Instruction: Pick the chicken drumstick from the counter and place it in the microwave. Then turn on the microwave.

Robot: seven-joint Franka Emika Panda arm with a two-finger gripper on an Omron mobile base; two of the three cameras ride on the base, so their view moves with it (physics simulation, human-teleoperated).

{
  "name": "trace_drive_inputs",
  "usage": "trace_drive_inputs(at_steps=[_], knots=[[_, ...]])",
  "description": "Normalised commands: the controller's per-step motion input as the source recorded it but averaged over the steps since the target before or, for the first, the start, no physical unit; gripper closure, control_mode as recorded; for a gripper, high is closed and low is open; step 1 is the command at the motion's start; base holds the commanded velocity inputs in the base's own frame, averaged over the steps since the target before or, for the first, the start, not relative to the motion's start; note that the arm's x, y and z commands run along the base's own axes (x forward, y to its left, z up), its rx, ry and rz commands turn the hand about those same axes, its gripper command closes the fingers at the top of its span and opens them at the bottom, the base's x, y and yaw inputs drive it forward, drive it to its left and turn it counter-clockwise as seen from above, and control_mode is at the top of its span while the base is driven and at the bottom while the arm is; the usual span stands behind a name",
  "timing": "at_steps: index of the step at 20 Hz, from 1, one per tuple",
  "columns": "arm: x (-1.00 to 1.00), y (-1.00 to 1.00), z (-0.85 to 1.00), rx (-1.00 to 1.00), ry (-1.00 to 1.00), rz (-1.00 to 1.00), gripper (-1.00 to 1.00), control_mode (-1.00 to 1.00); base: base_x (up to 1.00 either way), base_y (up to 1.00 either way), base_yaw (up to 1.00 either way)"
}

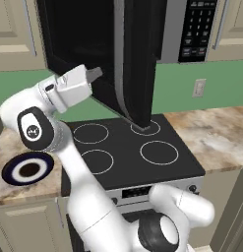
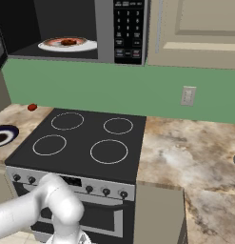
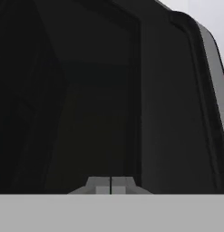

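Note:
The microwave [image 2: 105, 28] stands open above the stove, and its dark door [image 1: 137, 59] swings out over the cooktop. Inside, the reddish-brown chicken drumstick [image 2: 67, 42] lies on a white plate [image 2: 88, 46]. The black keypad [image 2: 128, 28] is on the microwave's right side. My gripper [image 1: 96, 74] is shut with nothing in it, held left of the door and pointing at its outer face. In the hand view the shut fingertips [image 3: 110, 186] sit close in front of that dark door [image 3: 168, 113].
The black cooktop [image 2: 85, 143] with white rings lies below, flanked by the marbled counter [image 2: 185, 147]. A dark blue-rimmed plate [image 1: 28, 169] and a small bright red object [image 2: 32, 107] sit on the left counter. A wall outlet [image 2: 188, 96] is on the green backsplash.

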Motion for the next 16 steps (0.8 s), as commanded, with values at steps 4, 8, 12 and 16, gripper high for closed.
trace_drive_inputs(at_steps=[4, 8, 12, 16], knots=[[0.05, -0.7, 0.07, 0.0, 0.0, 0.01, 1.0, -1.0, 0.0, 0.0, 0.0], [0.08, -0.64, 0.04, 0.0, 0.0, 0.08, 1.0, -1.0, 0.0, 0.0, 0.0], [0.13, -0.62, 0.03, 0.03, 0.0, 0.16, 1.0, -1.0, 0.0, 0.0, 0.0], [0.27, -0.58, 0.06, 0.06, 0.0, 0.22, 1.0, -1.0, 0.0, 0.0, 0.0]])
